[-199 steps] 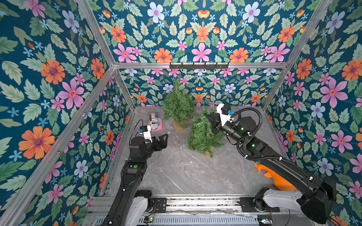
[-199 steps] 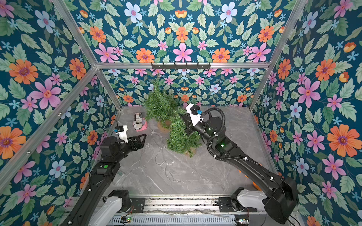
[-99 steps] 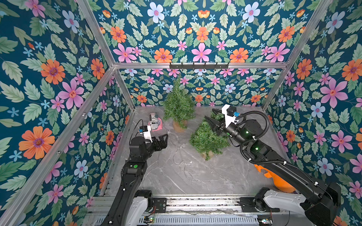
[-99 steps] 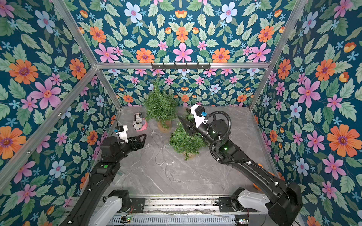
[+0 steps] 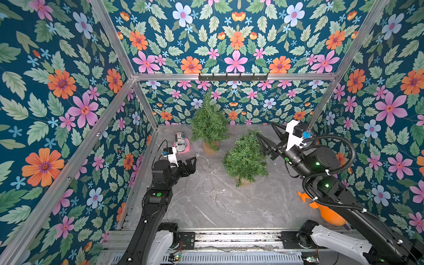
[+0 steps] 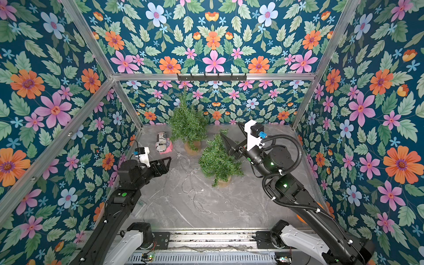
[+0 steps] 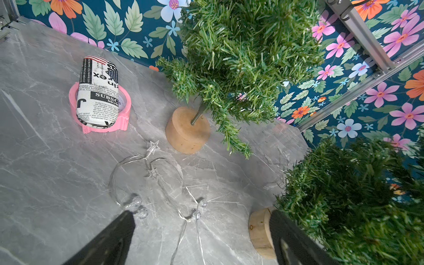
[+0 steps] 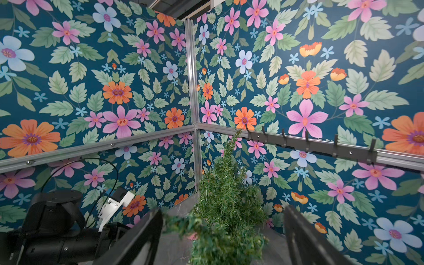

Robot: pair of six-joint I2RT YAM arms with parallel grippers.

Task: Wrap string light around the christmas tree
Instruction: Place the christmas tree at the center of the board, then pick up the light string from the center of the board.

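Note:
Two green christmas trees stand on round wooden bases. One tree [image 5: 209, 128] [image 6: 187, 126] [image 7: 241, 57] is at the back. The nearer tree [image 5: 246, 158] [image 6: 219, 160] [image 7: 344, 195] stands mid-table. My right gripper [image 5: 265, 129] [image 6: 230, 128] [image 8: 222, 210] is open beside this tree's top, and its blurred tip [image 8: 220, 236] shows between the spread fingers. The string light [image 5: 211, 174] [image 6: 190, 179] [image 7: 153, 146] lies in loose loops on the table left of the nearer tree. My left gripper [image 5: 192, 160] [image 6: 168, 159] [image 7: 201, 213] hovers open above it, holding nothing.
A newspaper-print cylinder [image 5: 180, 142] [image 7: 98, 91] lies on a pink ring at the back left. An orange object [image 5: 330, 213] sits behind my right arm by the right wall. A dark hook rail [image 5: 232, 76] [image 8: 309, 144] runs along the back wall.
My right gripper was shut on the nearer tree's top; it has opened, let go and drawn back right. The tree shifted right and now stands free. The left arm has not moved.

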